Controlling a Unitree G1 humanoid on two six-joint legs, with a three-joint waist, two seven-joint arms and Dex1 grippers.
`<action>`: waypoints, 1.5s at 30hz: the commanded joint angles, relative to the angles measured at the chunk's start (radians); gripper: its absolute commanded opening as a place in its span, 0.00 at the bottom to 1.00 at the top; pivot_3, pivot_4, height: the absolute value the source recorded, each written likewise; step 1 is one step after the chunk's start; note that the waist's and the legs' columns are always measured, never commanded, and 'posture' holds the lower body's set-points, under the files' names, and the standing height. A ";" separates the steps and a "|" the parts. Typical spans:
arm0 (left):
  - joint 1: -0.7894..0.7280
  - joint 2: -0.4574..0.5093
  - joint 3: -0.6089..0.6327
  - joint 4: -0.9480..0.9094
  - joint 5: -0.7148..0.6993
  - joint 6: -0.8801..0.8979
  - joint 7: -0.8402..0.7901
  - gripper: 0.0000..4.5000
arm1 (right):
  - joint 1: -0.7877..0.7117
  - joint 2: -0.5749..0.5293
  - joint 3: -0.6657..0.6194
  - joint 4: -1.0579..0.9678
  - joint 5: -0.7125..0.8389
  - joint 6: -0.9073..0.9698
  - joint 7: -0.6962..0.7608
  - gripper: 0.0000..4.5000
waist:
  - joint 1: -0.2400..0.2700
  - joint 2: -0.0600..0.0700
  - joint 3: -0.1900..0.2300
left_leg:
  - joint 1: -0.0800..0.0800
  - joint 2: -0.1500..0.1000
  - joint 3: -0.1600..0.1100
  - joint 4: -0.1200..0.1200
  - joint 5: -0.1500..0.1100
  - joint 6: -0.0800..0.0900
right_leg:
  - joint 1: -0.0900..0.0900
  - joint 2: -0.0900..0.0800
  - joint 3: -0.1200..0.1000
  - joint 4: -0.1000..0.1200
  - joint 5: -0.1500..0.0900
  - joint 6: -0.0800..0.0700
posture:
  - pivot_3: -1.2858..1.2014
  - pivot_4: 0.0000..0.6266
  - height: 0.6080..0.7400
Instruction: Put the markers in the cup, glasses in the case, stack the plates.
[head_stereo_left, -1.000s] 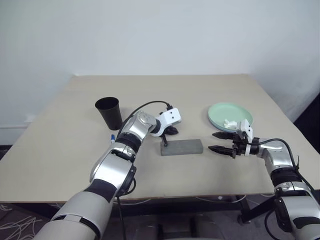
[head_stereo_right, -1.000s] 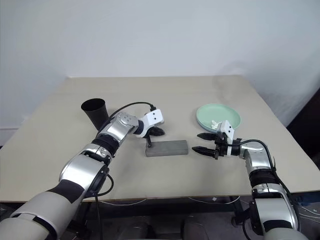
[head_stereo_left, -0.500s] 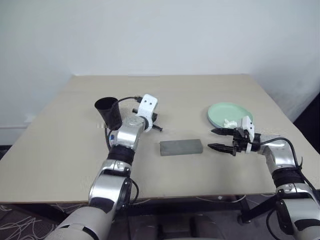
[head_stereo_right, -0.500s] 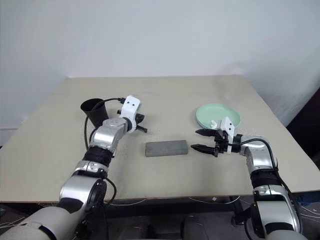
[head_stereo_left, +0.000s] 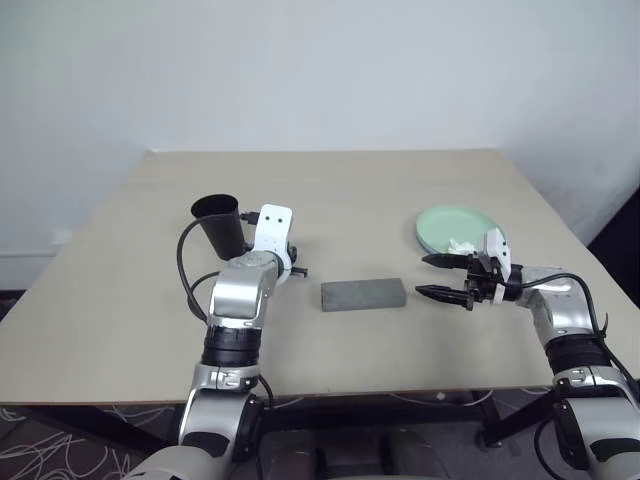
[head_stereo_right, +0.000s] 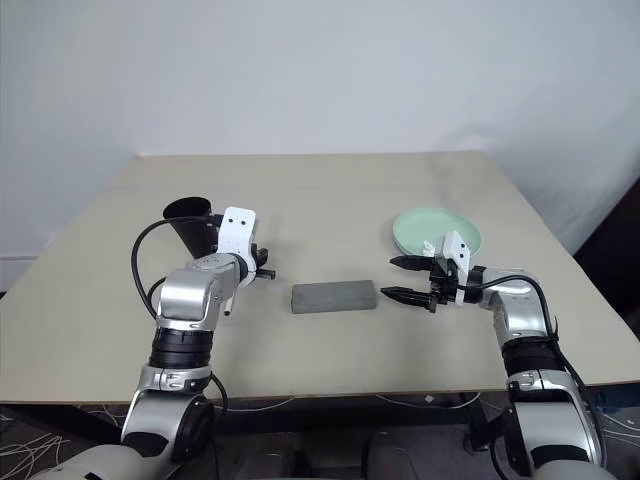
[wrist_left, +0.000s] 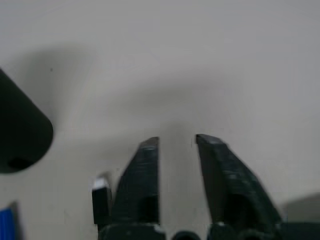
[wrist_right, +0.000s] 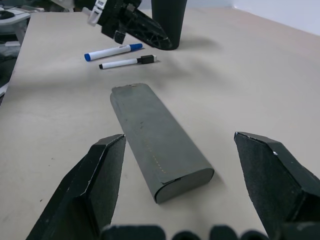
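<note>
1. The grey case (head_stereo_left: 363, 293) lies closed and flat at the centre of the tan table (head_stereo_left: 400, 190) in the head view.
2. The black cup (head_stereo_left: 221, 224) stands upright left of centre, wider at the rim.
3. The left gripper (wrist_left: 176, 145) hovers just beside the cup, between it and the case; its fingers (wrist_left: 142, 175) stand slightly apart with only bare table between them.
4. Two markers lie near the cup's base in the right wrist view: a blue marker (wrist_right: 113, 51) and, just beside it, a thin white marker with a black cap (wrist_right: 128, 62).
5. The mint green plate (head_stereo_left: 452, 229) sits at the right of the frame with a small white scrap (head_stereo_left: 460, 245) on it.
6. The right gripper (head_stereo_left: 442, 277) hangs near the case's right end, spread wide and empty, pointing towards the case.
</note>
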 joint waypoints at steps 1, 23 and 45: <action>-0.012 0.018 0.027 -0.028 0.014 -0.010 0.052 0.50 | -0.037 -0.004 -0.007 0.010 0.004 -0.026 0.003 0.84 | 0.000 0.000 0.000 | 0.000 0.000 0.000 0.000 0.000 0.000 | 0.000 0.000 0.000 0.000 0.000 -0.001 | 0.52 0.00 0.94; 0.015 0.033 0.109 0.046 -0.055 0.056 0.102 0.50 | -0.043 0.000 0.011 0.046 -0.004 -0.058 -0.008 0.84 | 0.000 0.000 0.000 | 0.000 0.000 0.000 -0.001 0.001 -0.002 | 0.000 0.000 -0.001 0.000 0.001 -0.001 | 0.52 0.00 0.94; -0.013 0.066 0.080 0.190 -0.079 -0.036 0.091 0.01 | -0.041 -0.006 0.007 0.054 -0.012 -0.068 -0.022 0.84 | 0.001 0.000 0.000 | 0.001 0.000 0.000 -0.001 0.002 -0.003 | 0.000 0.000 -0.001 0.000 0.001 -0.001 | 0.52 0.00 0.94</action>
